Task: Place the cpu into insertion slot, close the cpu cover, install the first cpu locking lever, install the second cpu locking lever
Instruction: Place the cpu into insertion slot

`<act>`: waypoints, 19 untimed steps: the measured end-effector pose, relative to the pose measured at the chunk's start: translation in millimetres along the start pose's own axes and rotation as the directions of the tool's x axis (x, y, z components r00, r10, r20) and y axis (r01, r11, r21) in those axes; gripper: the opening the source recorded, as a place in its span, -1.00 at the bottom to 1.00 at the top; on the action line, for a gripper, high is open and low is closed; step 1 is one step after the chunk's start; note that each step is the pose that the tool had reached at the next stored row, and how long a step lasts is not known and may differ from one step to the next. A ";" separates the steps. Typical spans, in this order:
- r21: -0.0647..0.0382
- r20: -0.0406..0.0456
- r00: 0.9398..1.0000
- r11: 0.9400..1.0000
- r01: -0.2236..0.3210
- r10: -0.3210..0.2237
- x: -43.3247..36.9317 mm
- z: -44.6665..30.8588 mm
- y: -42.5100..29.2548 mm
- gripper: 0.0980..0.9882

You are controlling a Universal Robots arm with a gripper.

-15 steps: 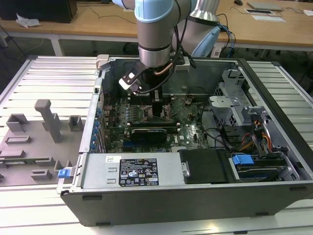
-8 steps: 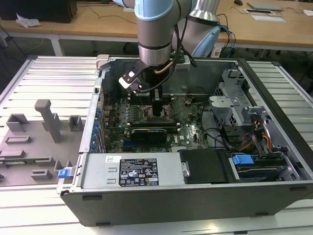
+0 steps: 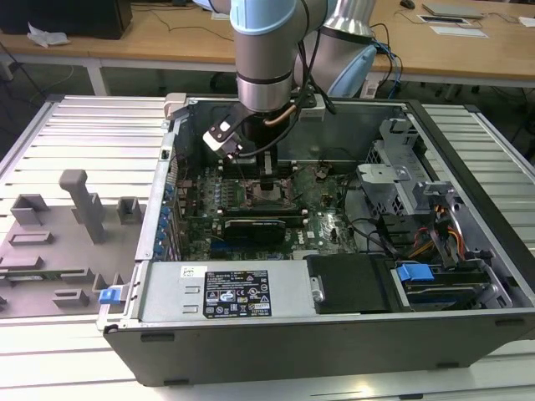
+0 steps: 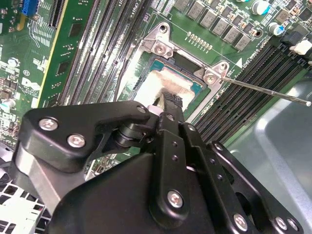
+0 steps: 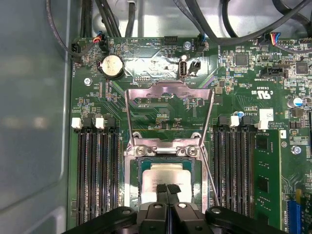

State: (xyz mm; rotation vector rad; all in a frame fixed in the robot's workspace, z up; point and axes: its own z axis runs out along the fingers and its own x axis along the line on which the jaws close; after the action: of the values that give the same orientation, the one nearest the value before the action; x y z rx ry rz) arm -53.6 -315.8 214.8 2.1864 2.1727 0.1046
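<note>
occlusion first: in the exterior view the arm (image 3: 266, 50) and gripper (image 3: 266, 185) block a small part of the socket area, so the chip is hard to make out there. exterior view's left: grey fixture tray (image 3: 50, 242), outside the open pc case (image 3: 334, 342). middle: arm reaches down into the case over the green motherboard (image 3: 330, 225), with the power supply (image 3: 226, 292) along the case's front wall. exterior view's right: drive cage (image 3: 393, 180) and a blue latch (image 3: 414, 272). in the first wrist view the cpu (image 5: 168, 171) lies flat inside the insertion slot (image 5: 144, 178). its face is pale silvery-beige and square, and one edge is hidden behind the gripper (image 5: 168, 187). gripper is narrow, fingers (image 5: 161, 195) pressed against each other with nothing between them, tips over the cpu face. touching or just above, cannot tell. cpu cover (image 5: 168, 87) is swung up open, not over the chip. in the second wrist view the cpu (image 4: 163, 80) looks washed out and is partly covered by the gripper (image 4: 170, 101). one locking lever (image 4: 263, 91) is unlatched, a thin rod sticking out across the black memory slots (image 4: 243, 105).
</note>
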 end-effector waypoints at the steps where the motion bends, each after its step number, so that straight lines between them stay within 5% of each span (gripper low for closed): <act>1: 0.000 0.000 1.000 1.000 0.000 0.000 0.0 -0.1 0.0 -0.98; 5: 0.003 0.000 1.000 1.000 0.000 0.000 0.0 0.0 0.7 -0.98; 7: 0.022 0.000 1.000 1.000 0.000 0.000 0.0 1.7 4.6 -0.98; 10: 0.031 0.000 1.000 1.000 0.000 0.000 0.0 4.7 6.1 -0.98; 19: 0.032 0.000 1.000 0.999 0.000 0.000 -0.1 12.0 5.6 -0.98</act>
State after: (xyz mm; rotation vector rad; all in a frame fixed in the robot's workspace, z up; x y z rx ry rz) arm -47.0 -315.8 203.3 2.2033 2.1891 0.0696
